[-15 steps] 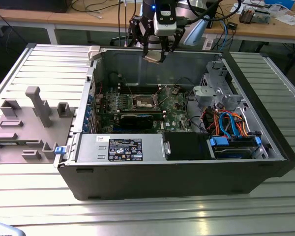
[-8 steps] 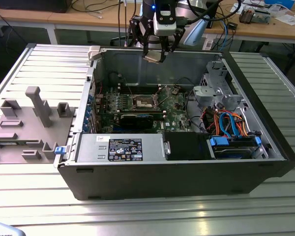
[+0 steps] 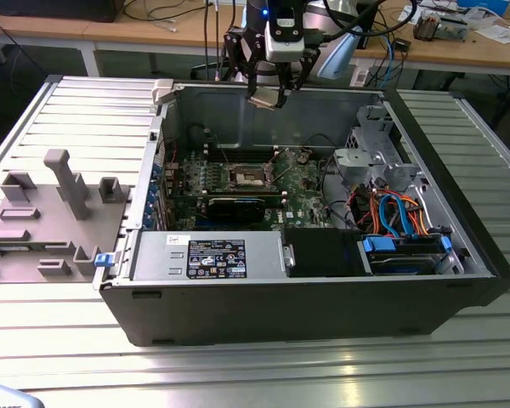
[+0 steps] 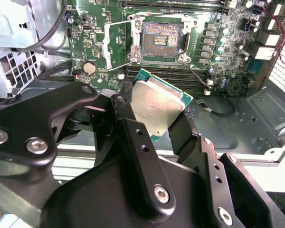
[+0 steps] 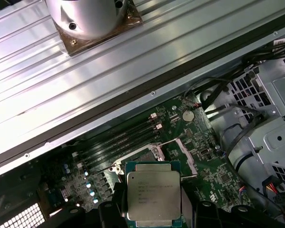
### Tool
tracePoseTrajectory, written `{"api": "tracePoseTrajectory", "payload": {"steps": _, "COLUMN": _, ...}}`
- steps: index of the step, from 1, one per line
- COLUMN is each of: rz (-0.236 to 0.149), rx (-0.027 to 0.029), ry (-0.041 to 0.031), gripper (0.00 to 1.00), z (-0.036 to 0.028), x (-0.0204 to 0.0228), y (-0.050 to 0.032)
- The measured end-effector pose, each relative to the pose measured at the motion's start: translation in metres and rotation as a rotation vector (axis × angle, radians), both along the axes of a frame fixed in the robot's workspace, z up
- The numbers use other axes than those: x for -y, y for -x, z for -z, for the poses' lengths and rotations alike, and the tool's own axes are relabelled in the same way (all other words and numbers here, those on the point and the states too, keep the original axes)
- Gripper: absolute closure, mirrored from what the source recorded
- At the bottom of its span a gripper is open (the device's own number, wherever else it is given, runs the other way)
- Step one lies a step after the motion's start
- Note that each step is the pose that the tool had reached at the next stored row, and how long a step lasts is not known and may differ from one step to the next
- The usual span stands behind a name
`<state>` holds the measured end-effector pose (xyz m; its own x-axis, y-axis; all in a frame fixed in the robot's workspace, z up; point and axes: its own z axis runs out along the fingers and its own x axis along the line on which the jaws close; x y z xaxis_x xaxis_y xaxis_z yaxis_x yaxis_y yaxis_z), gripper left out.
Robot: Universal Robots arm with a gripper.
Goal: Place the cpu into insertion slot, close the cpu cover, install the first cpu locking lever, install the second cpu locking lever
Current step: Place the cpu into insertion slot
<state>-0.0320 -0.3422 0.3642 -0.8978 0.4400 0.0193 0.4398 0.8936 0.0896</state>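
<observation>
My gripper [image 3: 265, 100] hangs above the back wall of the open computer case [image 3: 459, 255], shut on the cpu [image 3: 263, 102]. In the second wrist view the cpu [image 4: 156, 107] is a flat square chip with a silver top and green rim, tilted between my black fingers [image 4: 133, 137]. The first wrist view has the cpu [image 5: 154, 192] seen from above the board. Well below it lies the green motherboard [image 3: 302, 191] with the insertion slot [image 3: 253, 176]. The slot [image 4: 160, 40] is bare and dark, and the cpu cover [image 4: 118, 45] is swung open beside it.
A grey power supply [image 3: 208, 255] fills the case's front. A drive bay [image 3: 404, 251] and orange and blue cables [image 3: 391, 208] sit at the exterior view's right. A grey fixture plate [image 3: 47, 212] lies outside the case. A coin battery [image 4: 89, 67] sits near the slot.
</observation>
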Motion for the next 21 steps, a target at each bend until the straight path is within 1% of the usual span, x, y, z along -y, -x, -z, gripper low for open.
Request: {"api": "tracePoseTrajectory", "payload": {"steps": 21, "rz": 0.016, "rx": 0.0000, "ry": 0.0000, "gripper": 0.45, "z": 0.0000, "x": 0.0000, "y": 0.0000}}
